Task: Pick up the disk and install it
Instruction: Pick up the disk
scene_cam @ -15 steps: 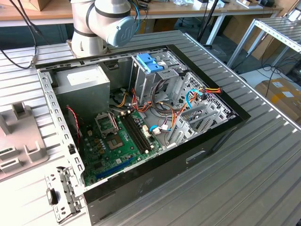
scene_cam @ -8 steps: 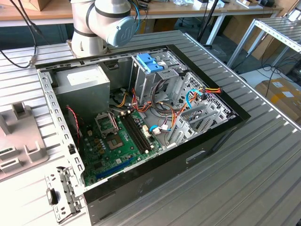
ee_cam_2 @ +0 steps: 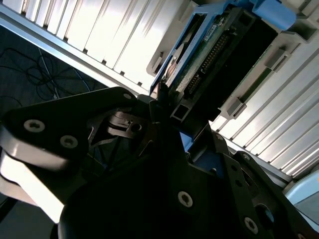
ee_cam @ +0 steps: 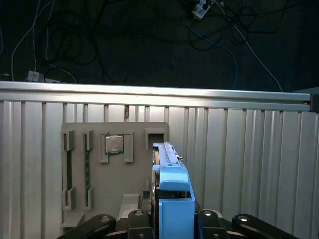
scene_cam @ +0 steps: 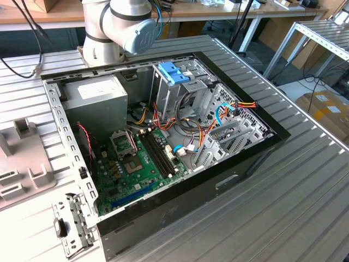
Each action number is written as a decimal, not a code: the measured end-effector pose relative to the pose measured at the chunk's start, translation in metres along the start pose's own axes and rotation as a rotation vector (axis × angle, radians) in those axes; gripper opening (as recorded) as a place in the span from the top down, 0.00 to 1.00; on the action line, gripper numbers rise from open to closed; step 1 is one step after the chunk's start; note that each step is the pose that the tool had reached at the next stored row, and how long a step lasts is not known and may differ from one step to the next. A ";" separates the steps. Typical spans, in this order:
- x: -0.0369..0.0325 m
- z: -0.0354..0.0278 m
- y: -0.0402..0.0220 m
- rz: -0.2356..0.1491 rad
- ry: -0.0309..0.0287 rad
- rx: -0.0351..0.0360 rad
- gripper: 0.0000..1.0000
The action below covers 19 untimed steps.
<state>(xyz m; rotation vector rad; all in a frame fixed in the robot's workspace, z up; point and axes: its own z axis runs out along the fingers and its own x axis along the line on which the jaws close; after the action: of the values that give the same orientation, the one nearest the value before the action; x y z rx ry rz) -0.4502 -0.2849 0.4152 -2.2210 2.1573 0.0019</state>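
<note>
The disk (ee_cam: 172, 191) is pinched on edge between the fingers (ee_cam: 206, 219), one pressed to each side, well above the grey holder tray (ee_cam: 94, 184) on the table (ee_cam: 249, 164). Pickup is judged done; installation into the open computer case (scene_cam: 218, 180) is not yet done.

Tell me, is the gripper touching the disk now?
Touching. In the first wrist view the gripper clamps the disk by its blue rail, one finger pressed on each side.

One disk (ee_cam: 172, 191), one open computer case (scene_cam: 191, 202), one grey parts tray (ee_cam: 114, 186).
</note>
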 end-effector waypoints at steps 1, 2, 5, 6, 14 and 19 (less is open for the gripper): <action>0.0000 -0.0007 0.0000 0.000 0.0000 -0.0001 0.63; -0.0001 -0.0021 0.0000 0.000 0.0000 0.0000 0.63; -0.0002 -0.0053 -0.0002 0.000 0.0000 -0.0001 0.63; -0.0002 -0.0063 -0.0002 0.000 0.0000 0.0000 0.63; -0.0005 -0.0152 -0.0005 0.000 0.0000 0.0000 0.63; -0.0006 -0.0190 -0.0006 0.000 0.0000 0.0000 0.63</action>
<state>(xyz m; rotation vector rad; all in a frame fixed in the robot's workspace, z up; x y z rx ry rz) -0.4502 -0.2849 0.4342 -2.2209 2.1573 0.0020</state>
